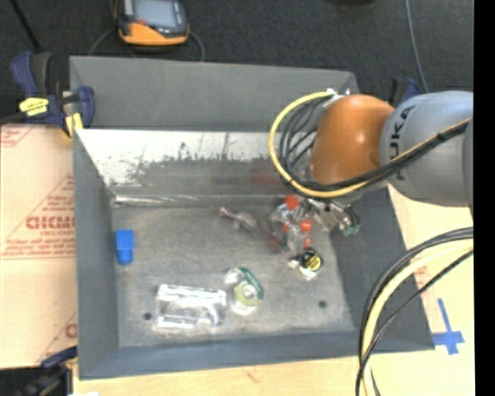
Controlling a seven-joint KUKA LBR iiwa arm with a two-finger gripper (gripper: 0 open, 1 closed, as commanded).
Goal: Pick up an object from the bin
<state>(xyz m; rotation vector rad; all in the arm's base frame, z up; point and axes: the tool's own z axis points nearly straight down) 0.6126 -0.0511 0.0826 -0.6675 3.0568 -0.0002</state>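
A small yellow-and-black piece [307, 262], rounded and glossy, lies at 3 o'clock on the floor of the bin [190, 246], just at 6 o'clock from the claw [298, 223]. The claw hangs low under the arm's orange cover [346, 139]; I cannot tell whether it is open or closed. The right wall stands near, and scuffed grey metal lies open towards 9 o'clock. A green-and-white roll [246, 289] and a clear crinkled packet [190, 305] lie near the front wall. A blue block [124, 247] sits at 9 o'clock.

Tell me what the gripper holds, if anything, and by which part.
Cannot be told. The gripper sits low at the right of the bin, next to a small yellow-and-black thing; no hold shows.
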